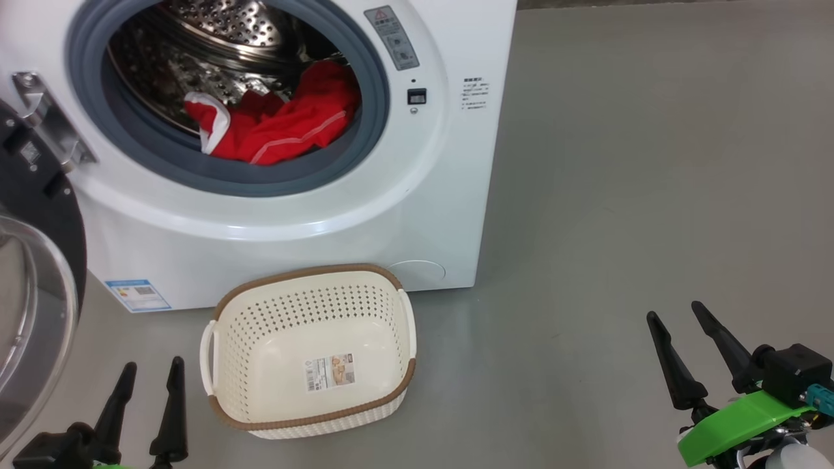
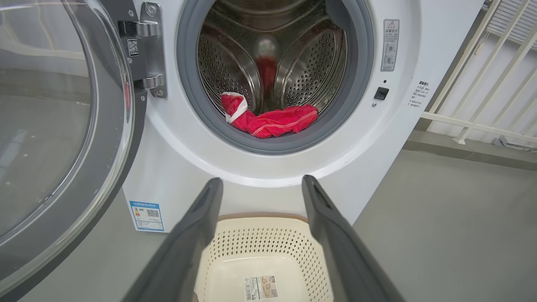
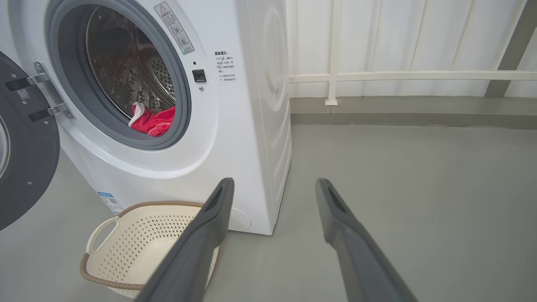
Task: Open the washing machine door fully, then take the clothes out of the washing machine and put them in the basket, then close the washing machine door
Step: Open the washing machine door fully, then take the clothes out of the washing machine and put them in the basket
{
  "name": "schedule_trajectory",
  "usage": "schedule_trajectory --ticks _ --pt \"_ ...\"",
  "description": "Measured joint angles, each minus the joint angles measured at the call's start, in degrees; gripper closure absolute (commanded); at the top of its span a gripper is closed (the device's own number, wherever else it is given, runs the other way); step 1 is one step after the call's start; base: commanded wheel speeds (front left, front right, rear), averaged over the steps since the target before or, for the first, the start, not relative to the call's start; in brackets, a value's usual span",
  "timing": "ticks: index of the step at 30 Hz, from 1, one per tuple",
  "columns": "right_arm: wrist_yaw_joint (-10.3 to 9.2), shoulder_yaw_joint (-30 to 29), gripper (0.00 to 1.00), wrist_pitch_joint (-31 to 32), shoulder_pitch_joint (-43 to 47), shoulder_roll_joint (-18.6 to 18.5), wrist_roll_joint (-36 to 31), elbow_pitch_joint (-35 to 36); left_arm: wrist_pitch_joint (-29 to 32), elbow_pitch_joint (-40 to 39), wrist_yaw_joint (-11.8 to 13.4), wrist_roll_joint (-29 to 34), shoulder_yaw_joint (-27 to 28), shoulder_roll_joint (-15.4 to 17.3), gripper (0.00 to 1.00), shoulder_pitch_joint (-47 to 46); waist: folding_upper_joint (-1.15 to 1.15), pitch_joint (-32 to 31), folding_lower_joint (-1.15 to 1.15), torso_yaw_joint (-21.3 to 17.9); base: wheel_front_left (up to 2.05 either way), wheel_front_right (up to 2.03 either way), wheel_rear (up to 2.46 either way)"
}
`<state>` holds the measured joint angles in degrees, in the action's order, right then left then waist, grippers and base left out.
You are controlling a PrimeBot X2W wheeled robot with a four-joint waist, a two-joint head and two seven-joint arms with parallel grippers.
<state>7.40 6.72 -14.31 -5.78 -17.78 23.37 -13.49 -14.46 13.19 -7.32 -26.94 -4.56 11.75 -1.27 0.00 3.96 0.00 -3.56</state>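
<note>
Left end effector (image 1: 153, 363) and right end effector (image 1: 674, 311) spread, empty; basket (image 1: 313, 270) sticker (image 1: 330, 372) illegible.

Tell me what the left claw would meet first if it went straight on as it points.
Probably the washing machine's white front just below the drum opening, above the basket; depth is unclear.

This is a bare laundry corner: a washing machine (image 3: 218, 138) stands on grey floor (image 3: 398, 176) left of the right claw (image 3: 272, 184), white railed wall (image 3: 398, 42) beyond.
</note>
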Motion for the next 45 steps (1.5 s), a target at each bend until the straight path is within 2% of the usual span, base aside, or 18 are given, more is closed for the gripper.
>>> schedule_trajectory --ticks 9,27,45 --pt "0.0 -0.44 0.0 -0.01 -0.01 0.48 -0.02 0.45 0.0 -1.1 0.0 -0.53 0.03 0.32 0.0 -0.01 0.0 0.76 0.0 -0.82 0.0 0.0 0.0" --pt "0.0 -0.86 0.0 0.0 -0.08 0.99 -0.09 0.57 0.0 -1.51 0.0 -0.45 0.21 0.33 0.0 -0.01 0.0 1.12 0.0 -0.01 0.05 -0.06 0.01" --pt "0.0 -0.33 0.0 -0.01 -0.12 1.07 -0.27 0.85 0.0 -1.83 0.0 -0.45 -0.32 0.81 0.0 -0.16 0.0 2.16 0.0 0.72 1.06 -1.08 0.03"
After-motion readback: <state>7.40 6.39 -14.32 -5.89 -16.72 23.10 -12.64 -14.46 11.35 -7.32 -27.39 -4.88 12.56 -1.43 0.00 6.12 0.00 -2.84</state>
